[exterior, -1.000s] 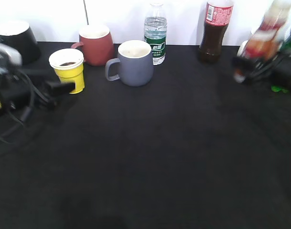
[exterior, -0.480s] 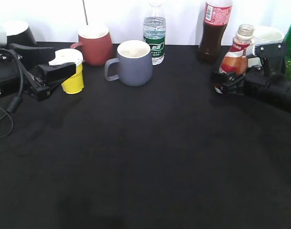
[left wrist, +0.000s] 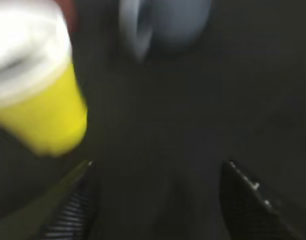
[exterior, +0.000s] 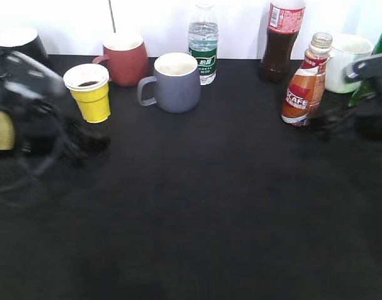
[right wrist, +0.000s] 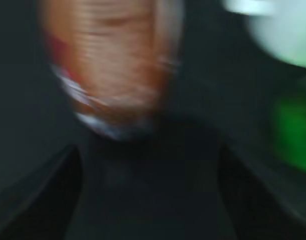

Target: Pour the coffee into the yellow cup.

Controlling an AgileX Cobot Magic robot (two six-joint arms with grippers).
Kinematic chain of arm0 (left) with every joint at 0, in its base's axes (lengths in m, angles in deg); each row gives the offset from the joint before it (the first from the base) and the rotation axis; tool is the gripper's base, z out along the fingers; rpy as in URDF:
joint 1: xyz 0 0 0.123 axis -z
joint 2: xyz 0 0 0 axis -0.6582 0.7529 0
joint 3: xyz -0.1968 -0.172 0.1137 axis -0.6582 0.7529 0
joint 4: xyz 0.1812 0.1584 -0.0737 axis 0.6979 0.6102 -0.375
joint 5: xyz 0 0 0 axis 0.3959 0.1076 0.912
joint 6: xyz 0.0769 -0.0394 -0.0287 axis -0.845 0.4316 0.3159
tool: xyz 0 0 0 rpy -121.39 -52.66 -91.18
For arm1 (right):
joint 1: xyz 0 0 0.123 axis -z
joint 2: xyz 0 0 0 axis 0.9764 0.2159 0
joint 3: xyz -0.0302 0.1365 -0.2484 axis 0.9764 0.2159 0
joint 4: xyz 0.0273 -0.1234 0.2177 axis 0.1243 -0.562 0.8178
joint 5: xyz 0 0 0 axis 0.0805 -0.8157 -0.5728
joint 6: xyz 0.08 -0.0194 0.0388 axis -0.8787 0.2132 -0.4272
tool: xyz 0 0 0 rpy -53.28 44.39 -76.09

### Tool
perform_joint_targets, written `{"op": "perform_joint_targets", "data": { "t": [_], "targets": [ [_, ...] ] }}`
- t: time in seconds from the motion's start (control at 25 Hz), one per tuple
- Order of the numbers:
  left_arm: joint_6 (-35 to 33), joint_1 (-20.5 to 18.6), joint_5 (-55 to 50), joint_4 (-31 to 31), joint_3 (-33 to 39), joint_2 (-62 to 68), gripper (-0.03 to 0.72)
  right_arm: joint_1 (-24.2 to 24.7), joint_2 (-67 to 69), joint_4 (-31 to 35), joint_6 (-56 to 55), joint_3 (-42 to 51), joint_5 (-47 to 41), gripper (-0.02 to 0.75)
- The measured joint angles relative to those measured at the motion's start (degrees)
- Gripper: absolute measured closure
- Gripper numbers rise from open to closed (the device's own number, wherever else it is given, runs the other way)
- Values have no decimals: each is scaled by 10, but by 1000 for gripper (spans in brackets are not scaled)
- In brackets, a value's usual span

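Note:
The coffee bottle (exterior: 302, 87) stands upright and uncapped on the black table at the right. It fills the top of the right wrist view (right wrist: 112, 70), blurred. My right gripper (exterior: 331, 122) is open and empty just right of the bottle, apart from it; its fingers frame bare table in the right wrist view (right wrist: 150, 170). The yellow cup (exterior: 90, 92) stands at the left with a little dark liquid inside. It also shows in the left wrist view (left wrist: 37, 100). My left gripper (exterior: 90, 140) is open and empty in front of the cup, its fingers wide apart in the left wrist view (left wrist: 158, 172).
At the back stand a black cup (exterior: 19, 44), a red mug (exterior: 125, 59), a grey mug (exterior: 175, 81), a water bottle (exterior: 204, 44), a cola bottle (exterior: 283, 40), a white mug (exterior: 346, 62) and a green bottle (exterior: 375, 62).
My right gripper set the coffee bottle down, let go and drew back right. My left gripper drew back toward the front.

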Motion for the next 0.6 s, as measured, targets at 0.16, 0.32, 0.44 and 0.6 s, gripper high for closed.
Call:
{"op": "perform_joint_targets", "data": {
  "t": [0.16,0.32,0.44,0.6],
  "targets": [
    [0,100,-323,-227,-84,-1,127,-3,-107,26,-36,-2,-179,108],
    [0,128,-507,-292,-154,-50,127,-84,-178,66,-47,-41,-377,142],
    [-49,130,-554,-337,-156,-171,127,-140,-231,114,-17,-72,-471,152],
    [-131,131,-624,-346,-156,-356,127,-199,-389,206,47,-73,-562,153]
  ]
}}
